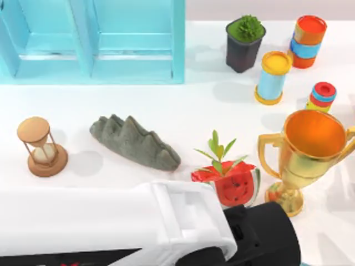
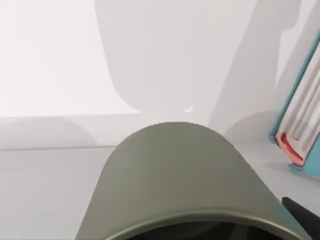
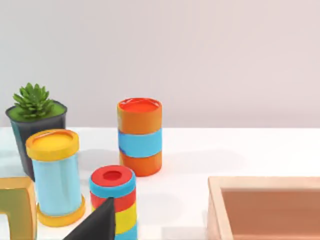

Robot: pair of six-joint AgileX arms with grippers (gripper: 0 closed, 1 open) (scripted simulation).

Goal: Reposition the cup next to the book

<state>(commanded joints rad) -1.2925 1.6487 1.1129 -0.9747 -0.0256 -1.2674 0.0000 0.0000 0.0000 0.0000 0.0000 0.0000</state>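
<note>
The cup (image 2: 175, 180) is a plain grey-green cylinder, seen very close in the left wrist view, with its rim nearest the camera. My left gripper (image 1: 260, 238) is at the table's front right, at the end of the white arm stretched along the front edge. One black finger (image 2: 302, 212) lies against the cup's wall, and the gripper is shut on the cup. The book (image 2: 300, 125), teal with white pages and a red strip, lies just beyond the cup to one side. My right gripper (image 3: 97, 222) is a dark wedge in its wrist view, parked.
A light-blue shelf unit (image 1: 94, 41) fills the back left. An hourglass (image 1: 41, 147), a grey rock ridge (image 1: 136, 142), a watermelon plant pot (image 1: 236, 183) and a gold trophy (image 1: 305, 149) cross the middle. A succulent pot (image 1: 244, 39) and coloured cans (image 1: 273, 77) stand at the back right. A wooden tray (image 3: 270, 185) is near the right gripper.
</note>
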